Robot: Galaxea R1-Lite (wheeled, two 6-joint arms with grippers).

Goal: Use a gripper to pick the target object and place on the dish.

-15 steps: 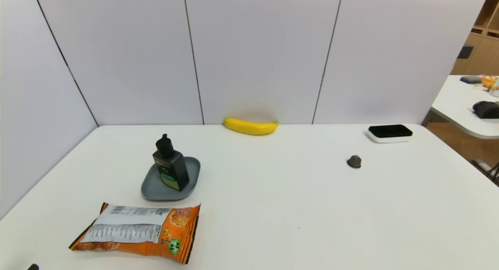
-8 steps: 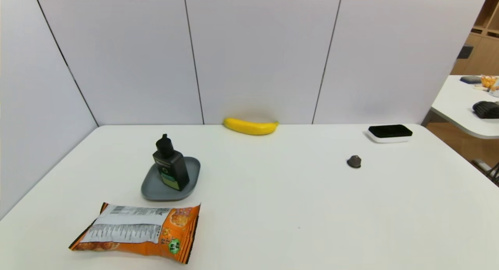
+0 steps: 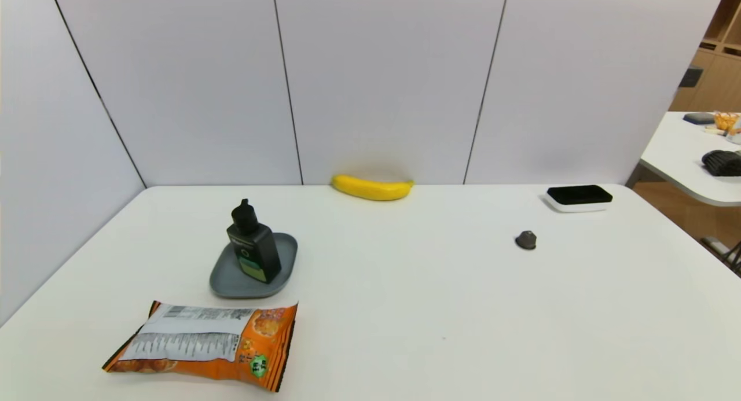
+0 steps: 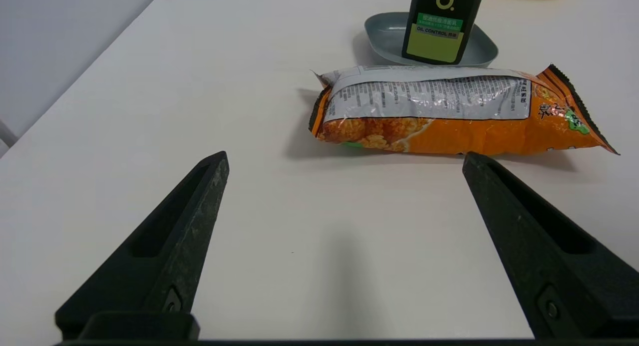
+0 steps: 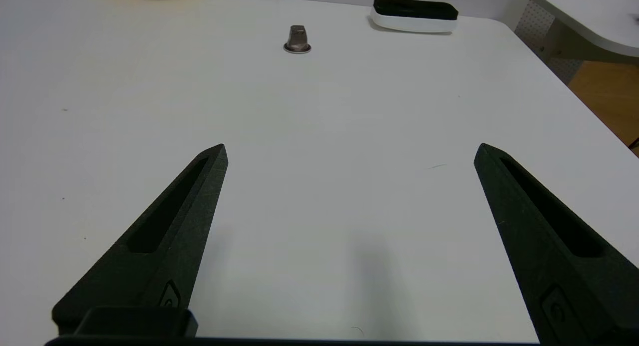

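Observation:
The black bottle [image 3: 253,245] with a green-and-white label stands upright on the grey dish [image 3: 226,279] at the left of the table; the left wrist view shows the bottle [image 4: 442,24] and the dish [image 4: 382,34] too. Neither arm shows in the head view. My left gripper [image 4: 344,159] is open and empty over bare table, well short of the dish, with the orange snack bag [image 4: 449,111] lying between them. My right gripper [image 5: 349,151] is open and empty over the table's right half.
The orange snack bag [image 3: 208,343] lies in front of the dish. A yellow banana [image 3: 371,188] rests against the back wall. A small grey knob [image 3: 525,239] and a white tray with a black top [image 3: 579,197] sit at the right.
A dark tip at the lower left edge of the head view one second ago has gone out of view. The bottle, dish and other things have not moved.

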